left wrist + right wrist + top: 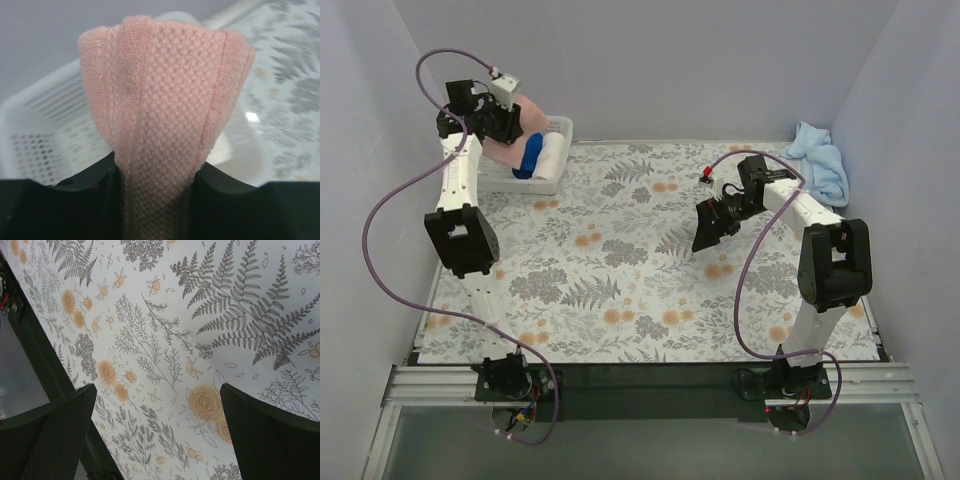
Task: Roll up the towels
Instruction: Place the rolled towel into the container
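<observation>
Far-left corner of surface (620, 310), over basket (558, 180): gripping rolled pink towel (160, 90) in left hand (510, 128), likely stowing step. Right hand (712, 230) wide open, empty. Next: drop roll in, fetch sky-blue towel (820, 165) from far-right corner.

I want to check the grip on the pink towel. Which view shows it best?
The left wrist view: the pink towel fills the frame, pinched in the left tool. The top view shows only a small pink patch behind that tool. The right wrist view shows only the floral table cover.
</observation>
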Tool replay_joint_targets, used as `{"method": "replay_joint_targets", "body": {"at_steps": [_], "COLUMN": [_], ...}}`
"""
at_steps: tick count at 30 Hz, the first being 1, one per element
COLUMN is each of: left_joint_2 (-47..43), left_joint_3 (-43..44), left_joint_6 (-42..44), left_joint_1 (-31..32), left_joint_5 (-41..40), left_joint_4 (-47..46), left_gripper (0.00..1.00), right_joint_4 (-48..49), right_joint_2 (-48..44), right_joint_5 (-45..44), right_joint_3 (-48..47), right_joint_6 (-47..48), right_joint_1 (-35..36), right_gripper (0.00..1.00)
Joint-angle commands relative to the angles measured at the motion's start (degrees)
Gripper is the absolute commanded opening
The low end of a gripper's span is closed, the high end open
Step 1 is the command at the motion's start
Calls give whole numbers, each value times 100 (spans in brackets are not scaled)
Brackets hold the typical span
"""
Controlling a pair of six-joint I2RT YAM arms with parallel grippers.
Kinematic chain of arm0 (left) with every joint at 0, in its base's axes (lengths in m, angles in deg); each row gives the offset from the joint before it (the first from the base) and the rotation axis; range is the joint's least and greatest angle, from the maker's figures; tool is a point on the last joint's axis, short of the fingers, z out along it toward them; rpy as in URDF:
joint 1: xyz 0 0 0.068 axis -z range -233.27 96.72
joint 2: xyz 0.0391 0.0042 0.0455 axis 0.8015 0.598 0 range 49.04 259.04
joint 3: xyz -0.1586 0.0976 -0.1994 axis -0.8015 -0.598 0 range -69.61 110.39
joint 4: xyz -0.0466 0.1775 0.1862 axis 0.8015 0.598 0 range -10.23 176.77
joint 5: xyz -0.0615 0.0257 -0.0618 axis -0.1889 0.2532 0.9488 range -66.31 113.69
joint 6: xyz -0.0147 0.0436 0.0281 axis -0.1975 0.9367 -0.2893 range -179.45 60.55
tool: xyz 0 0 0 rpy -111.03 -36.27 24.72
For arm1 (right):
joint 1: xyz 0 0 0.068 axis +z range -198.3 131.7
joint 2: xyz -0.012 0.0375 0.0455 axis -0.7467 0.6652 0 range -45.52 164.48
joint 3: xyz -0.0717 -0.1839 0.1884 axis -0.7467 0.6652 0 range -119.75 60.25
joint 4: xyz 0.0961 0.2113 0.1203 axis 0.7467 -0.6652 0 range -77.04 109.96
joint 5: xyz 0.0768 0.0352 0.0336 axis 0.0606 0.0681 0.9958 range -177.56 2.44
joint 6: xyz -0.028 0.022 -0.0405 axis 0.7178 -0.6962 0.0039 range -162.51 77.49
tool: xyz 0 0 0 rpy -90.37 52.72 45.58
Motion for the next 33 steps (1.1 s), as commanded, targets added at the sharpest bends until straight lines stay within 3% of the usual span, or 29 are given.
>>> {"method": "replay_joint_targets", "body": {"at_steps": [1,4,9,21,28,33], "left_joint_2": [259,215,601,1498,1920,2140], "left_joint_3": [584,-100,-260,-181,-216,-199], "left_joint_6": [-1039,-1496,-1655,-1971,-2174,-2297], "left_joint_1": [-417,-628,-664,-664,-664,-655], "left_joint_5": [-675,-1002,-1547,-2461,-2462,-2295], "left_joint_4": [-825,-2090,-2798,-3028,-3010,-2993], "left_gripper": [0,0,0,0,0,15], "right_joint_4": [-197,-214,-241,-285,-285,-293], "right_joint_2": [-166,-122,19,273,388,397], "right_joint_5": [119,110,127,127,92,66], "right_joint_3": [86,183,297,394,447,500], "right_joint_6": [107,134,143,213,230,239], "right_joint_1": [-3,-3,5,5,5,5], "right_gripper": [99,99,99,99,99,99]}}
